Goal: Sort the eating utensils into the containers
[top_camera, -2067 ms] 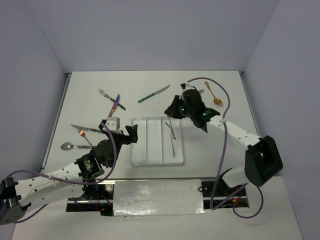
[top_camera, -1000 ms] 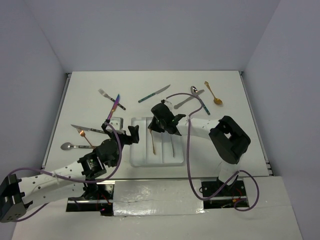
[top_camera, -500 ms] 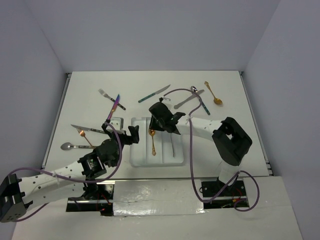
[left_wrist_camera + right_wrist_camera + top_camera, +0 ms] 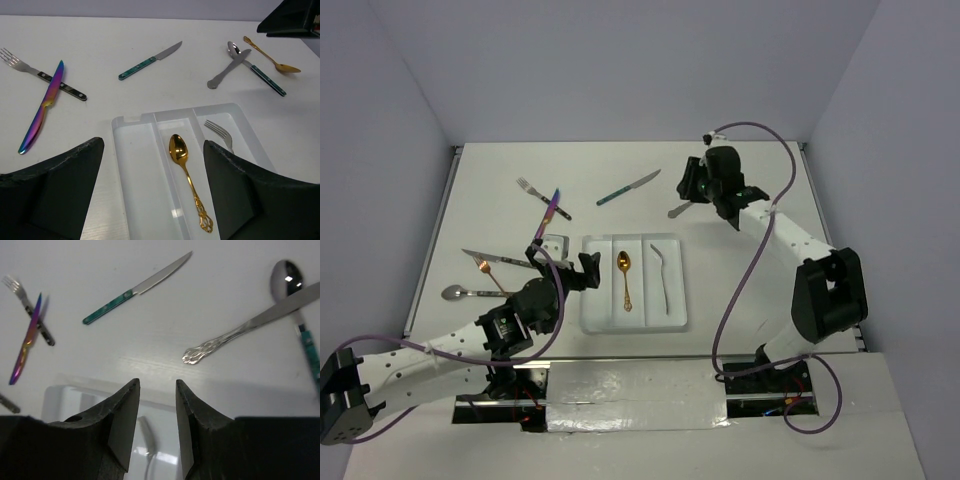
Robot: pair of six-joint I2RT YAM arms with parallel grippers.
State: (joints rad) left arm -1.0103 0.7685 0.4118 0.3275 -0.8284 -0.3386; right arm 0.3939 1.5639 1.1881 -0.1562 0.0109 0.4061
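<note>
The white tray (image 4: 600, 300) holds a gold spoon (image 4: 624, 276) in its middle compartment and a silver fork (image 4: 663, 281) in its right one; the left compartment shows nothing. My right gripper (image 4: 690, 190) hangs open and empty behind the tray's far right corner, near a silver knife (image 4: 250, 326). The right wrist view puts its fingertips (image 4: 134, 386) over the tray's far rim (image 4: 65, 392). My left gripper (image 4: 568, 258) stands wide open at the tray's left side; its wrist view looks down on the gold spoon (image 4: 187, 170) and fork (image 4: 220, 132).
Loose on the table: a teal-handled knife (image 4: 628, 187), an iridescent knife (image 4: 553, 207) crossing a dark-handled fork (image 4: 528, 187), and several utensils at the left (image 4: 485, 262). At the back right lie a teal-handled spoon (image 4: 255, 67) and a second gold spoon (image 4: 272, 55).
My right gripper opened and left the gold spoon in the middle compartment, then rose and swung away to the back right. The left arm has stayed put.
</note>
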